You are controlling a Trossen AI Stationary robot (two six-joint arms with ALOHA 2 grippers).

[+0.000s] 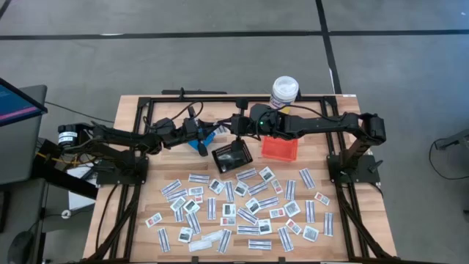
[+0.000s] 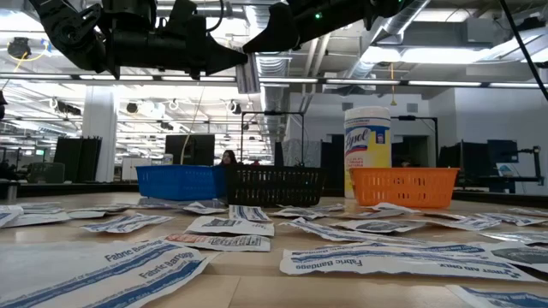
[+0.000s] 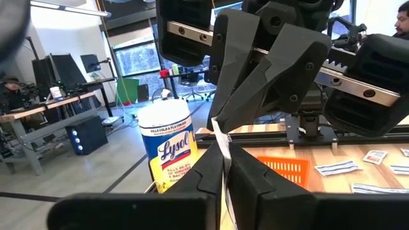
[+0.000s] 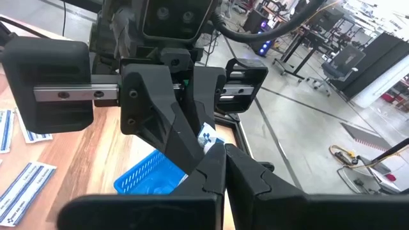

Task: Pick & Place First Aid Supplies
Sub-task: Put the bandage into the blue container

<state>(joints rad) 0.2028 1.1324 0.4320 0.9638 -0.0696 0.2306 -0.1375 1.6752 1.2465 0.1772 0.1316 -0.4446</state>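
Observation:
Several small flat white packets [image 1: 242,209] lie scattered on the near half of the wooden table, also seen up close in the low view [image 2: 231,224]. Both grippers meet tip to tip high over the table's far middle, above the blue basket [image 1: 201,141] and black basket [image 1: 232,156]. My left gripper [image 1: 214,133] and my right gripper [image 1: 233,126] are each shut on one small white packet with blue print [image 4: 208,137], seen edge-on in the left wrist view [image 3: 223,144]. My left gripper pinches one end of the packet [image 3: 225,167] between its two fingers, coming level from the table's left. The packet is lifted clear of the table, edge-on between the fingers. My right gripper pinches the packet's other end [image 4: 213,145] between its two fingers, coming level from the table's right, opposite the left fingers [image 4: 172,134]. The packet spans the short gap between both pairs of fingertips.
An orange basket [image 1: 280,149] sits right of the black one. A tall white bottle with yellow label [image 1: 284,91] stands at the far edge. The black frame rails [image 1: 220,97] run round the table. A person [image 2: 229,157] sits far behind the baskets.

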